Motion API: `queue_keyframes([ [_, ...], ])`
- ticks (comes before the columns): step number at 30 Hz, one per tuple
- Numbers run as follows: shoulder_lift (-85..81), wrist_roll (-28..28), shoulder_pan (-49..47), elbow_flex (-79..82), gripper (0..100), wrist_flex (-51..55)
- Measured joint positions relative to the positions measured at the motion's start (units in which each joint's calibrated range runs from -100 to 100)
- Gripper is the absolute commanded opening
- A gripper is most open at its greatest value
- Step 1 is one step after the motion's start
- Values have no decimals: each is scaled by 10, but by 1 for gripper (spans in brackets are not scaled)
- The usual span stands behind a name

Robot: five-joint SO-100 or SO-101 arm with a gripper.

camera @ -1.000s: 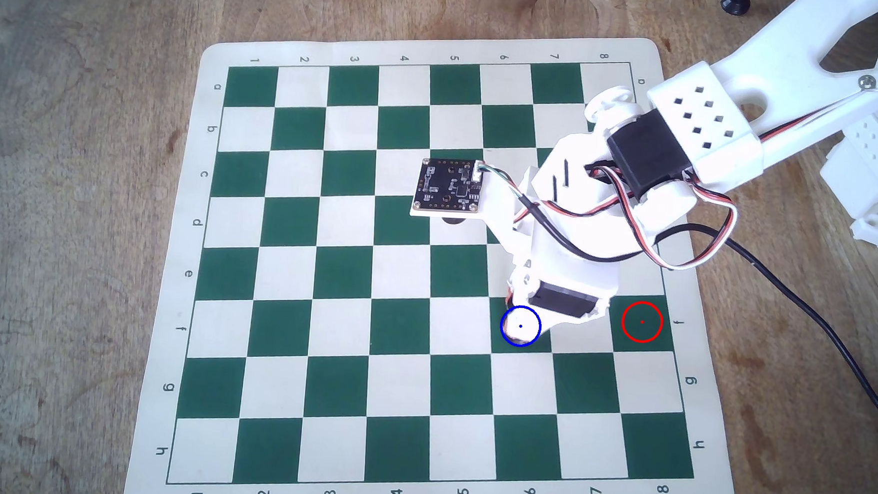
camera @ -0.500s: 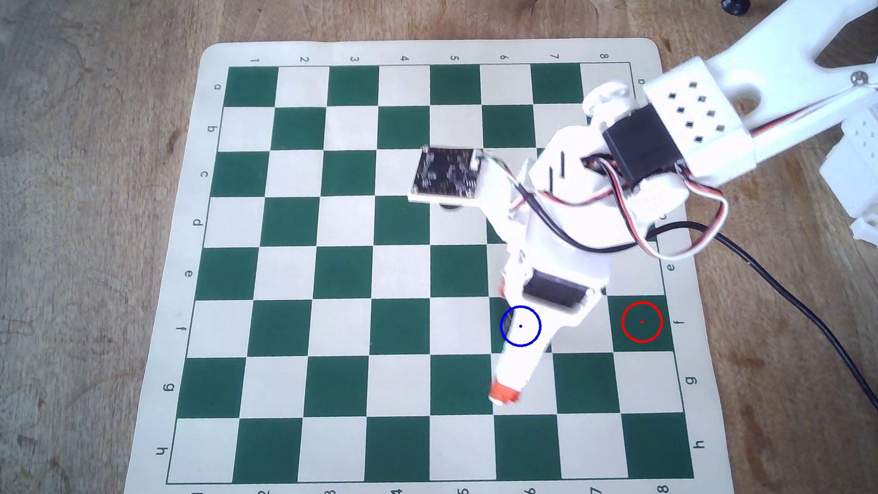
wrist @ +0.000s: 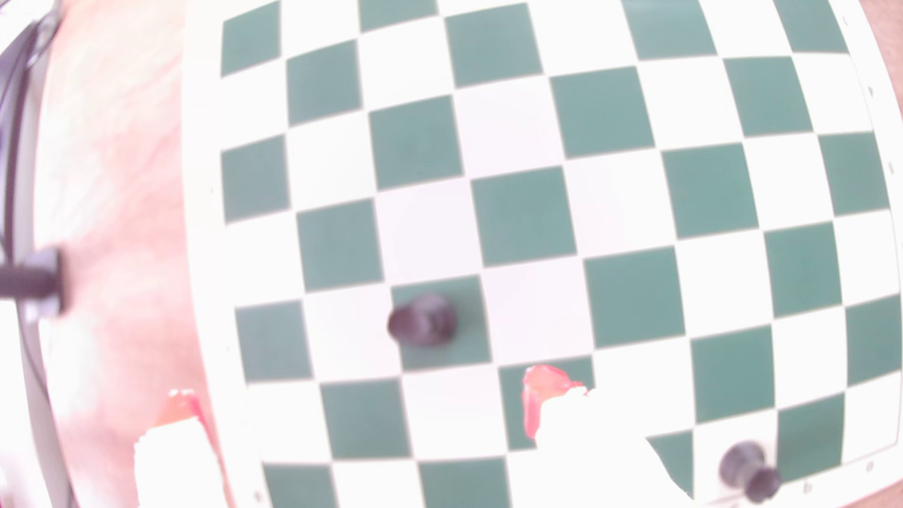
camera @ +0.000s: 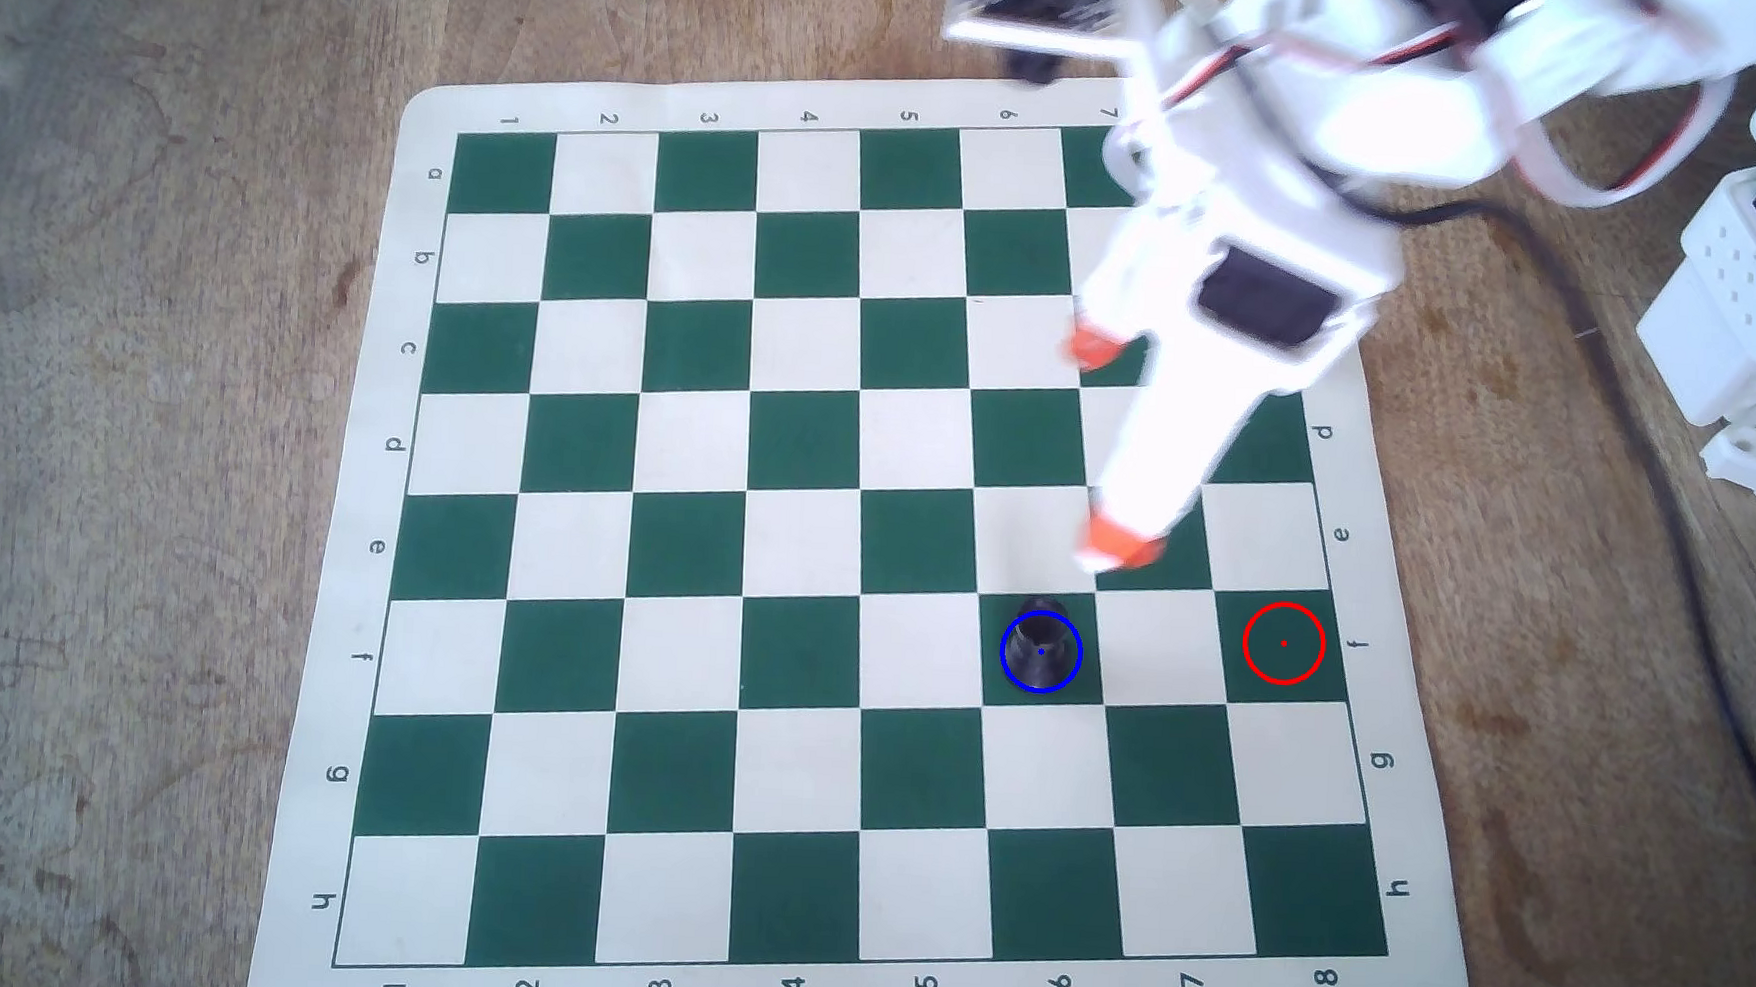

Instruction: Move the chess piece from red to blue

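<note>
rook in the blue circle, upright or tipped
Upright: the overhead view shows the rook top-down, its round base on the blue circle, claw clear.

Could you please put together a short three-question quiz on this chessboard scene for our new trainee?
1. True or false: the chess piece stands inside the blue circle.
2. Which is empty?
A. the red circle
B. the blue circle
3. Fill in: the hand is ____, its orange-tipped fingers spread wide apart.

Key
1. True; the overhead view shows it upright on the dark square there.
2. A; only bare green board lies inside it.
3. Open; it holds nothing and is well clear of the piece.
</note>
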Motion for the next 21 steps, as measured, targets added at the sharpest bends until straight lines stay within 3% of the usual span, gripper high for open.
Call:
queue_keyframes([
  [6, -160, 10, -19, 7, 13, 114],
  [9, -220, 15, -15, 36, 0, 137],
  [13, -302, 24, 1, 124, 0, 147],
  [16, -369, 39, -2, 202, 0, 120],
  [21, -514, 71, 38, 351, 0, -52],
])
